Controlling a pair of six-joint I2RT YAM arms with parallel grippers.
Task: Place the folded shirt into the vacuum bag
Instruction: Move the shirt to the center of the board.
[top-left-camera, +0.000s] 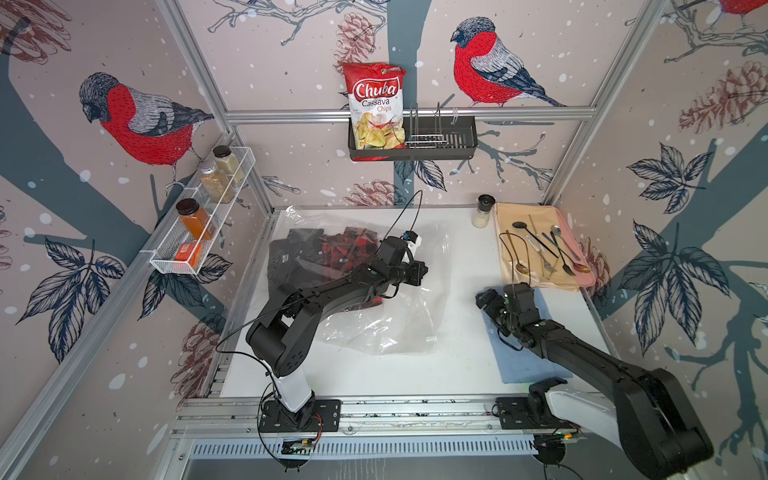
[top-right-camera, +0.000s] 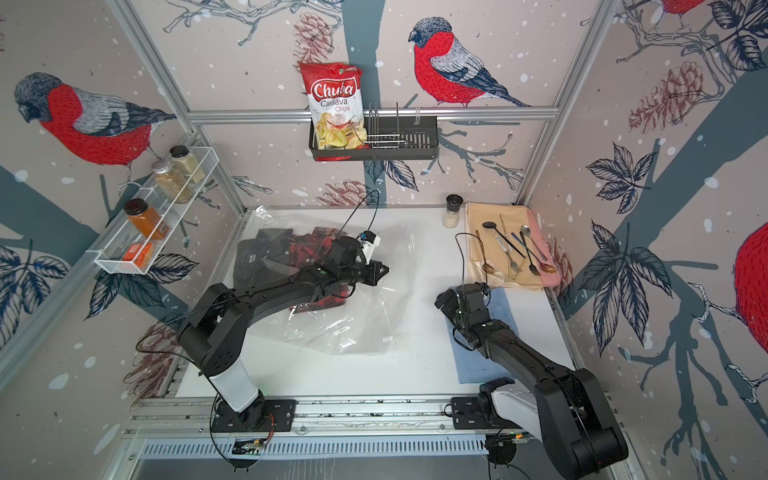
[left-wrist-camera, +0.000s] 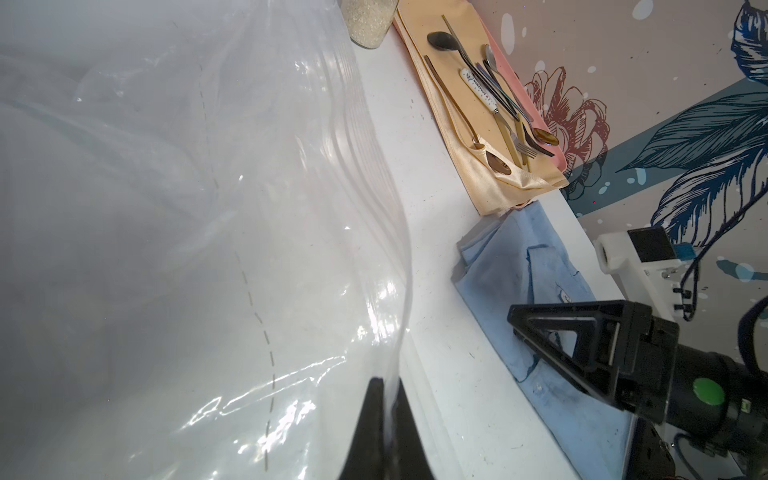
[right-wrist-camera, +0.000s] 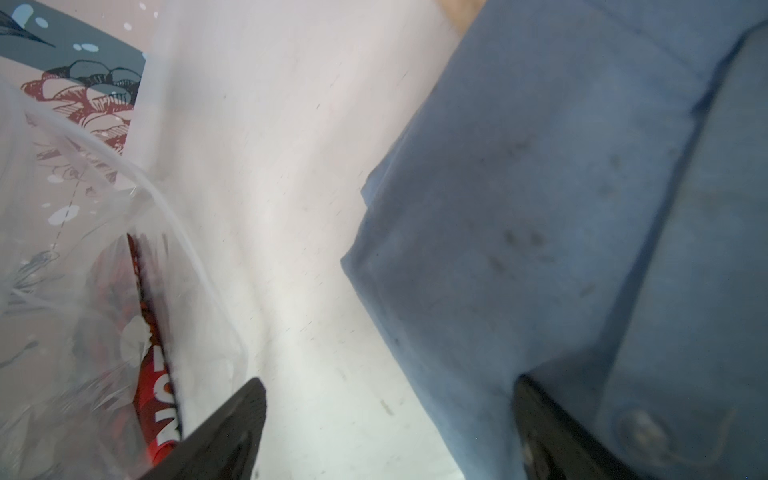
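The vacuum bag (top-left-camera: 399, 324) (top-right-camera: 357, 328) lies clear and crinkly across the left and middle of the table. Black and red clothes (top-left-camera: 307, 257) show through its far part. My left gripper (top-left-camera: 422, 270) (left-wrist-camera: 386, 390) is shut on the bag's (left-wrist-camera: 208, 208) ridged zip edge and holds that edge raised off the table. The folded shirt (top-left-camera: 523, 361) (top-right-camera: 473, 365) is light blue and lies flat at the right front. My right gripper (top-left-camera: 484, 301) (right-wrist-camera: 388, 386) hangs open just above the shirt's (right-wrist-camera: 540, 208) left edge. One finger is over the cloth, the other over bare table.
A beige and pink cloth (top-left-camera: 540, 270) with several pieces of cutlery lies at the back right, touching the shirt's far end. A spice jar (top-left-camera: 482, 212) stands beside it. A wire rack (top-left-camera: 203, 232) of jars hangs on the left wall. On the back wall, a black basket (top-left-camera: 440, 143) holds a chips bag.
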